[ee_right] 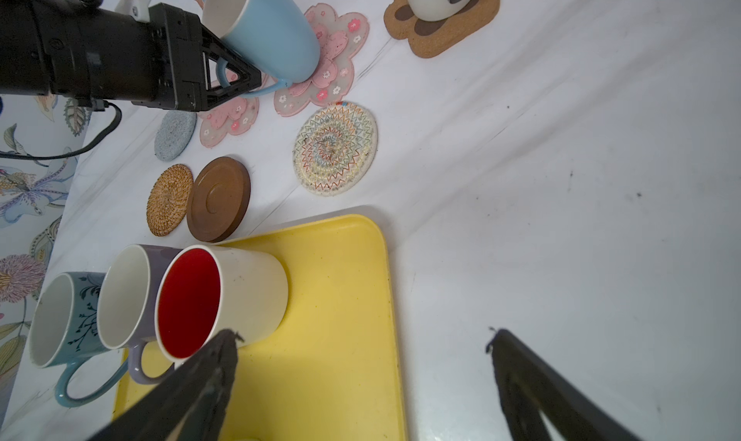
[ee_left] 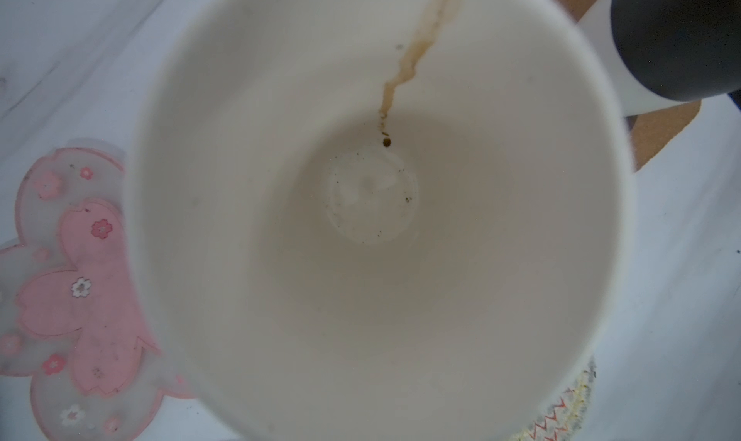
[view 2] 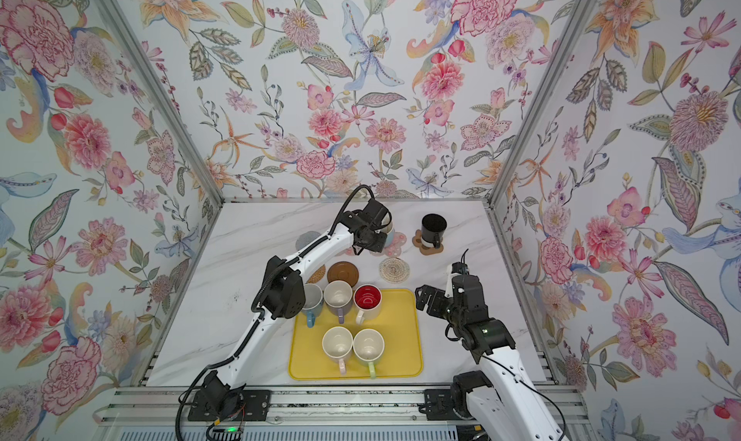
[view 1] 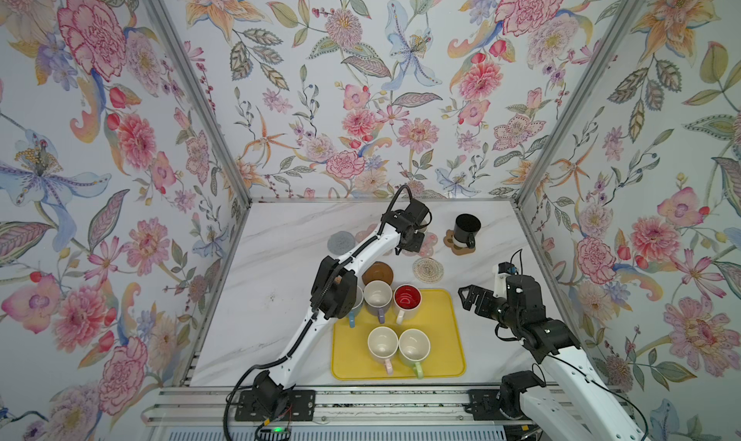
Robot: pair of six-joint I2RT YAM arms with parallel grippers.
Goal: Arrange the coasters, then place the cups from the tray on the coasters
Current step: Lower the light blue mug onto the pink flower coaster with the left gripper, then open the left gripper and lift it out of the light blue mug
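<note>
Blue mug [ee_right: 264,33] tilts over a pink flower coaster [ee_right: 341,58], handle pinched in my left tool [ee_right: 240,80]; in both top views the arm hides most of it. Right tool [view 1: 467,297] hangs wide beside the tray [view 1: 453,338].

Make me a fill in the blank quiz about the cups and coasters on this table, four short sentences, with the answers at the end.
1. The black cup stands on the brown ____-shaped coaster.
2. The left gripper is shut on the blue cup by its ____.
3. The white cup on the yellow tray is ____ inside.
4. The right gripper is ____ and holds nothing.
Missing words: paw; handle; red; open.
</note>
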